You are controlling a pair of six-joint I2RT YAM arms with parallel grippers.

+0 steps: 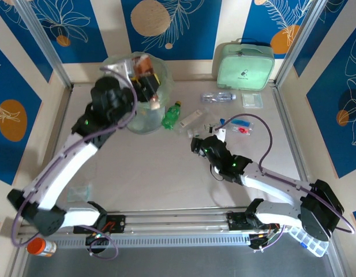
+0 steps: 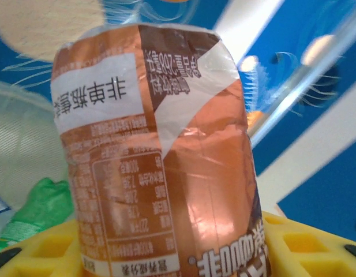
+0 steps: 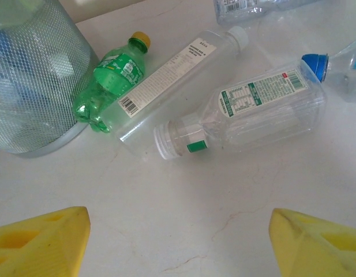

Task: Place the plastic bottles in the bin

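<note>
Left pincer over bin with a bottle, right pincer empty.
Top: left pincer (image 1: pixel 146 86) hangs over the bin (image 1: pixel 137 124) at the tabletop's (image 1: pixel 154 173) far-left, with a brown-label bottle (image 1: pixel 145 68); right pincer (image 1: pixel 205 140) mid-tabletop. Left wrist: yellow fingers (image 2: pixel 293 248) pinch that bottle. Right wrist: pincer spread, nothing between; green bottle (image 3: pixel 111 81) just beside the bin, clear bottles (image 3: pixel 258 112) lying next to it.
</note>
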